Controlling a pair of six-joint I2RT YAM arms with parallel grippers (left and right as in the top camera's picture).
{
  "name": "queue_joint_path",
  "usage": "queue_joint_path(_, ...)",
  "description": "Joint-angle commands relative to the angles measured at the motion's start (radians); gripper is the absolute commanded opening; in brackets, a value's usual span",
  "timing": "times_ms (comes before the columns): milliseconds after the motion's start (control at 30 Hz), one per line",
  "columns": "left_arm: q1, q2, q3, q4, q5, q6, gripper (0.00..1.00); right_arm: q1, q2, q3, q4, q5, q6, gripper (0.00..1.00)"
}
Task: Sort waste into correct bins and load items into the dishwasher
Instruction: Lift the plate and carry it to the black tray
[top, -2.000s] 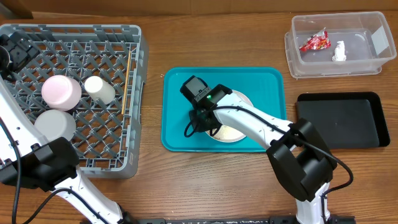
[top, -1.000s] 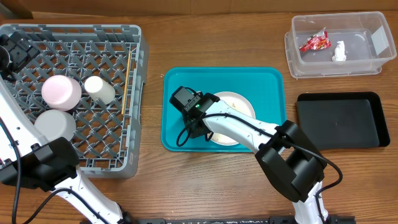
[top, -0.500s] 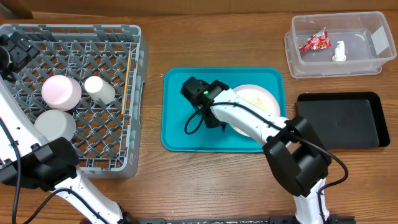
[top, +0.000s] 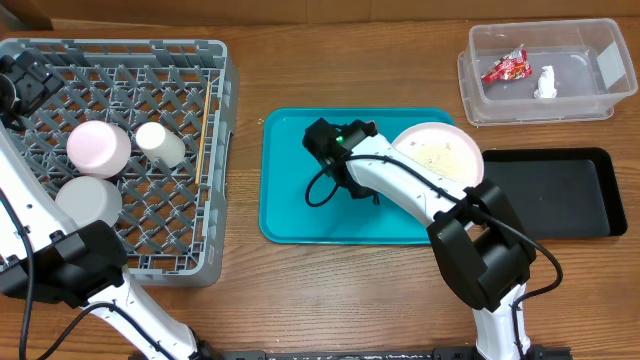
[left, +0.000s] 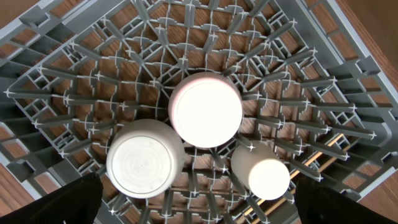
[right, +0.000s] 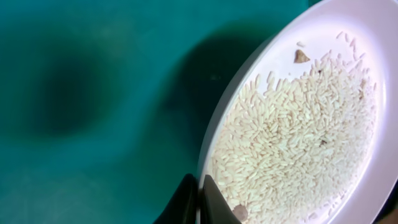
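Note:
My right gripper (right: 199, 200) is shut on the left rim of the large white plate (right: 292, 74), which carries white rice scraps (right: 298, 143). Overhead, that plate (top: 440, 152) hangs over the teal tray's right edge, near the black tray (top: 560, 195). The clear tub (top: 468, 85) holds the red wrapper (top: 506, 67) and the tissue (top: 545, 82). My left gripper (left: 205, 214) stands wide open above the grey dish rack (left: 56, 68), where a white dish (left: 205, 111), a grey bowl (left: 144, 160), a cup (left: 261, 171) and chopsticks (left: 329, 149) lie.
The teal tray (top: 300, 210) lies mid-table with nothing else on it. The rack (top: 120, 47) fills the left side, with my left gripper (top: 25, 80) over its far left corner. Bare wood separates the tray, the rack and the bins.
The right gripper has lifted the plate from the middle of the teal tray and carried it right, toward the black tray. The left arm has not moved.

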Motion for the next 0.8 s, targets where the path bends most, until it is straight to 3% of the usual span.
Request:
queue_joint_path(0,-0.003,0.008,0.002,0.0,-0.016,-0.011,1.0,-0.026,-0.005,0.08,-0.03,0.084,0.068,0.04)
queue_joint_path(133,-0.003,0.008,0.002,0.0,-0.016,-0.011,1.0,-0.086,-0.005,0.142,-0.069,0.061,0.14,0.04)
queue_joint_path(400,-0.003,0.008,0.002,0.0,-0.016,-0.011,1.0,-0.3,-0.016,0.256,-0.105,-0.109,0.15,0.04)
queue_joint_path(767,-0.003,0.008,0.002,0.0,-0.016,-0.011,1.0,-0.578,-0.101,0.267,-0.088,-0.249,0.149,0.04)
